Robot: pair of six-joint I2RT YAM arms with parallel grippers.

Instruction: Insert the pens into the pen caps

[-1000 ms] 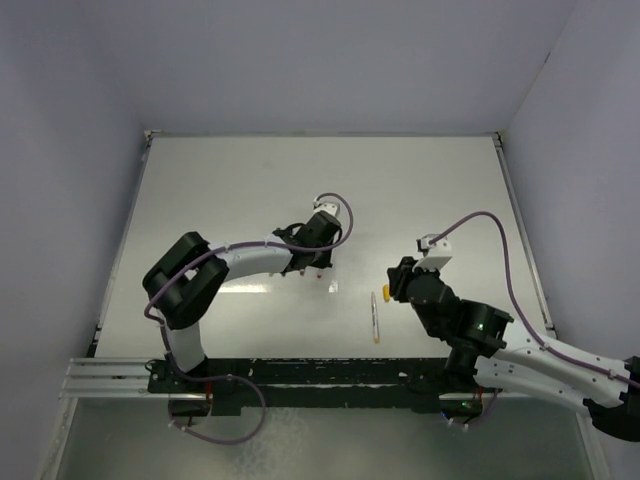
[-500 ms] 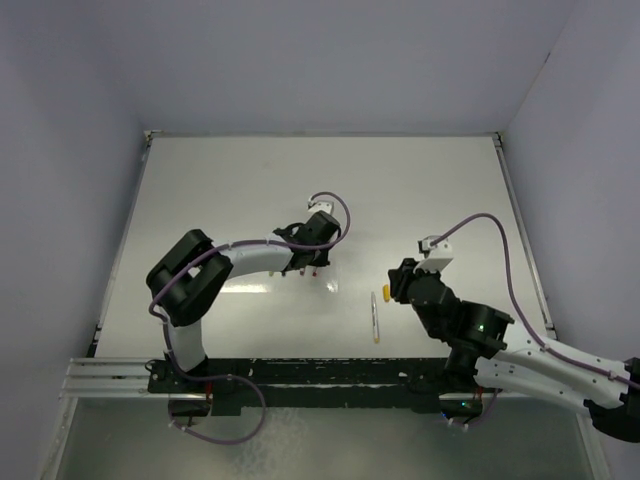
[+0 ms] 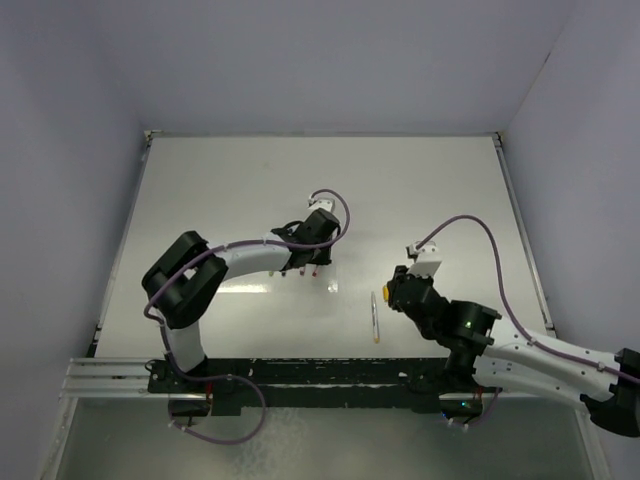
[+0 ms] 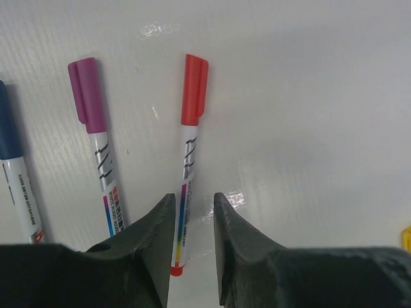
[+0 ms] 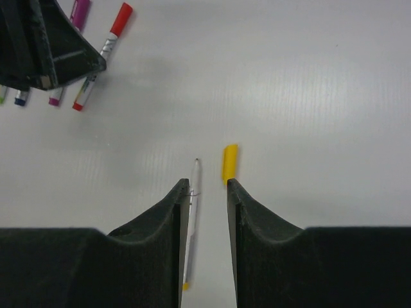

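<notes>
The white table (image 3: pixel 200 180) is seen from above, with the left arm (image 3: pixel 240 258) bent in toward the middle and the right arm (image 3: pixel 520 350) stretched in from 4 o'clock.

The left end effector (image 4: pixel 192 197) is held low over a row of capped pens. Its jaws are parted and nothing is clamped. The tail of the red pen (image 4: pixel 191 128) lies loose on the table between them, long axis 12 to 6. The magenta pen (image 4: pixel 96 141) is laid near it at 9 o'clock, and the blue pen (image 4: pixel 13 167) further out at the frame edge. Those three are judged done.

The work left is found at the right end effector (image 5: pixel 207 183), whose jaws are apart and empty. One bare pen (image 5: pixel 191 224) is laid alongside the left finger, pointed end at 12, yellow tail at 6. The yellow cap (image 5: pixel 229 162) is set just past the right fingertip at 1 o'clock, roughly parallel to the pen, near it but not touching.

The right arm is plainly the nearer, with the left well apart at 10 o'clock. Nothing is seen in the way. A small shift toward 1 o'clock and a good move down are judged enough for the cap to be straddled. Which end of the cap is open cannot be told.
</notes>
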